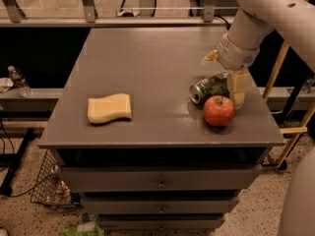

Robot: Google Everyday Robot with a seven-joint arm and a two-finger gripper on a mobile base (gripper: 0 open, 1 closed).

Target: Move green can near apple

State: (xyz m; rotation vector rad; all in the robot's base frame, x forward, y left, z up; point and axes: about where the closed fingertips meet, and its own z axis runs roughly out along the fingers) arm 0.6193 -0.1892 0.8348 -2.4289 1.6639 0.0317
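The green can (208,88) lies on its side on the grey table (147,58), its silver end facing left, touching or almost touching the red apple (219,110) just in front of it. My gripper (225,73) hangs just above and behind the can's right end. Its jaws are spread open, one cream finger (210,57) at the upper left and the other finger (239,86) down beside the can's right end and the apple. Nothing is held between them.
A yellow wavy sponge (110,108) lies on the left half of the table. The table's front edge is close to the apple. Drawers sit below. A plastic bottle (18,80) stands on a low ledge at the left. A wire basket (49,188) sits on the floor.
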